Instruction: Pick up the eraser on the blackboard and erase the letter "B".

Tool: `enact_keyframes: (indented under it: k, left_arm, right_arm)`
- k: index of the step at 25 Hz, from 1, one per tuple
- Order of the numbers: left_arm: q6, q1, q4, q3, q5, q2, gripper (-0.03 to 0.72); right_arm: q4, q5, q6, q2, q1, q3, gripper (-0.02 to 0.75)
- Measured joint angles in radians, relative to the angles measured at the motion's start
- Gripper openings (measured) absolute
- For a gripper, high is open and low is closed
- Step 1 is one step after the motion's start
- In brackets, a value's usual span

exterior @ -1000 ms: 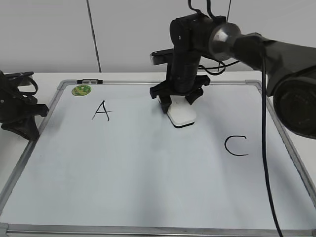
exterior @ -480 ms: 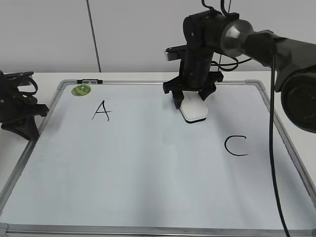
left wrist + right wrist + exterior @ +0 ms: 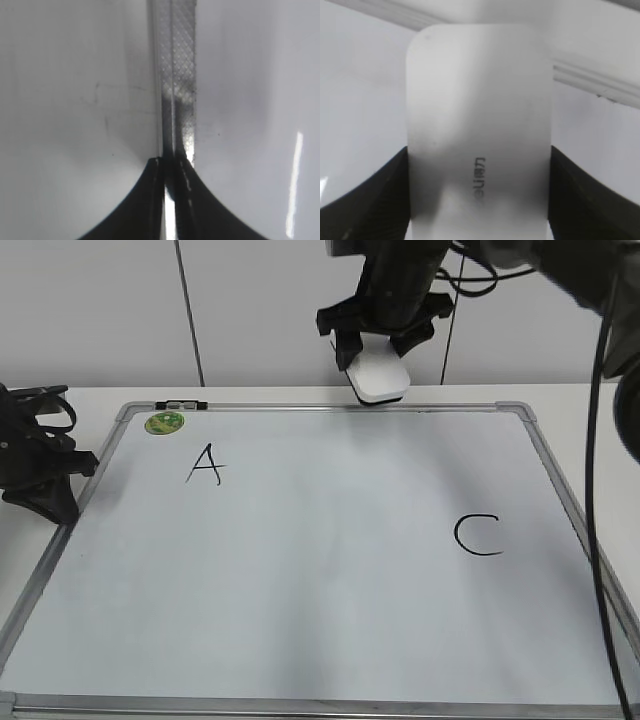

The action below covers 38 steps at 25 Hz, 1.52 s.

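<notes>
Right jaws [image 3: 378,348] clamp the smooth white rounded eraser [image 3: 377,375]; left jaws [image 3: 170,165] closed.

White oblong eraser [image 3: 377,374] held tilted in the air above the far edge of the whiteboard [image 3: 300,570], which lies flat showing black "A" [image 3: 205,464] and "C" [image 3: 477,536], no "B" visible.

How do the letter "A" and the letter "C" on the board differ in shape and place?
The letter "A" is made of straight strokes; the letter "C" is one open curve. The "A" sits at the left of the whiteboard, close to the green magnet; the "C" sits at the right and nearer the camera. Both are thin black marker letters of similar size.
</notes>
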<state>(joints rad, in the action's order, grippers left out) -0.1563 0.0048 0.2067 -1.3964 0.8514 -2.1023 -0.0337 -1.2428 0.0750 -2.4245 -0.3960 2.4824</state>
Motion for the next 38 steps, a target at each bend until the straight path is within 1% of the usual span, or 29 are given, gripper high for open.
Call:
enact_keyframes:
  k: [4, 7, 11, 14, 16, 18, 22, 26, 30, 34, 38]
  left_arm:
    - [0.000, 0.000, 0.000, 0.000, 0.000, 0.000, 0.011]
    - [0.000, 0.000, 0.000, 0.000, 0.000, 0.000, 0.011]
    - [0.000, 0.000, 0.000, 0.000, 0.000, 0.000, 0.011]
    - [0.000, 0.000, 0.000, 0.000, 0.000, 0.000, 0.011]
    - [0.000, 0.000, 0.000, 0.000, 0.000, 0.000, 0.011]
    - [0.000, 0.000, 0.000, 0.000, 0.000, 0.000, 0.011]
    - [0.000, 0.000, 0.000, 0.000, 0.000, 0.000, 0.011]
    - [0.000, 0.000, 0.000, 0.000, 0.000, 0.000, 0.011]
    - [0.000, 0.000, 0.000, 0.000, 0.000, 0.000, 0.011]
    - [0.000, 0.000, 0.000, 0.000, 0.000, 0.000, 0.011]
    - [0.000, 0.000, 0.000, 0.000, 0.000, 0.000, 0.011]
  right_arm:
    - [0.004, -0.008, -0.007, 0.075, 0.003, -0.008, 0.546]
    - [0.004, -0.011, -0.019, 0.144, 0.003, -0.058, 0.546]
    - [-0.046, -0.011, -0.032, 0.256, 0.003, -0.189, 0.546]
    - [-0.099, -0.011, -0.037, 0.335, 0.003, -0.328, 0.546]
    - [-0.113, -0.012, -0.039, 0.396, 0.013, -0.429, 0.546]
    - [-0.113, -0.012, -0.039, 0.440, 0.030, -0.495, 0.546]
    - [-0.111, -0.012, -0.039, 0.514, 0.102, -0.631, 0.546]
    - [-0.075, -0.003, -0.039, 0.592, 0.201, -0.799, 0.546]
    - [-0.039, 0.085, -0.037, 0.646, 0.279, -0.958, 0.546]
    - [-0.007, 0.186, -0.037, 0.654, 0.316, -1.080, 0.546]
    - [0.021, 0.301, -0.031, 0.654, 0.322, -1.160, 0.546]
